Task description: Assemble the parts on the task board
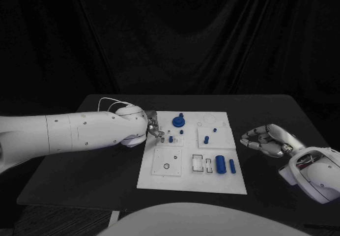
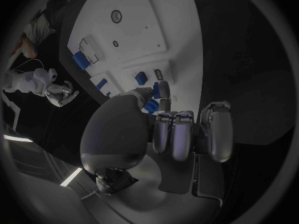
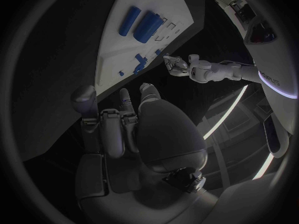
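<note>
Reaching in from the desk's [image 1: 106,172] left side, the left hand [image 1: 153,129] sits at the board's [image 1: 191,184] left edge in the head view, its fingertips over the small sockets in the board's middle-left, apparently so it can work a small part [image 1: 171,139] there. That blue part stands just beside the fingertips; whether they touch it I cannot tell. A knobbed part [image 1: 179,120] stands behind it, and 2 blue cylinders [image 1: 220,164] lie by the rectangular slots toward the near right. The right hand [image 1: 264,140] is held above the desk well apart from the board's right edge, fingers curled in with nothing in them, likely parked out of the way.

From the left wrist, the left hand [image 2: 163,122] has its fingers bent toward the board [image 2: 146,30], tips close over small blue parts [image 2: 141,77] near the board's edge. A pinch looks possible, but the fingers hide the contact, so I cannot tell if anything is held.

From the right wrist, the right hand [image 3: 127,127] is loosely closed and holds nothing; the board [image 3: 177,5] lies beyond it, cylinders [image 3: 149,27] on top, and the left hand [image 3: 177,64] hovers at its far edge.
</note>
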